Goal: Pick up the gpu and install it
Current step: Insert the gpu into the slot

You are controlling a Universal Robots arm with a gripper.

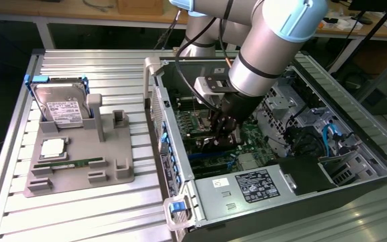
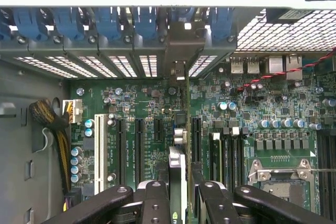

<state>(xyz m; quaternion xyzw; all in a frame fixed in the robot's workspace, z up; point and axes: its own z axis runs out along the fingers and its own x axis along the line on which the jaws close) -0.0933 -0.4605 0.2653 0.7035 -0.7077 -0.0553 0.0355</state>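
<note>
**Exterior view:** We find the gripper (image 1: 221, 132) inside the case (image 1: 180, 63), clamped on the gpu (image 1: 213, 147) over the motherboard (image 1: 253, 132). A drive (image 1: 62, 107) and a RAM stick (image 1: 69, 163) rest on the fixture (image 1: 119, 174), well apart at the exterior view's left.

**Wrist view:** The fingers (image 2: 156, 198) pinch the gpu edge-on and upright among the slots (image 2: 139, 140). Its bracket (image 2: 181, 38) stands amid the blue latches (image 2: 107, 22). We note a cable bundle (image 2: 52, 127) off to one side.

Robotics lab bench, robot arm (image 1: 274, 45) over an open desktop computer case (image 1: 314, 217), motherboard (image 2: 147, 108) exposed, on a slotted aluminium table (image 1: 79, 217), grey parts fixture (image 1: 123, 174) alongside, wooden workbenches (image 1: 52, 11) with cables behind.
</note>
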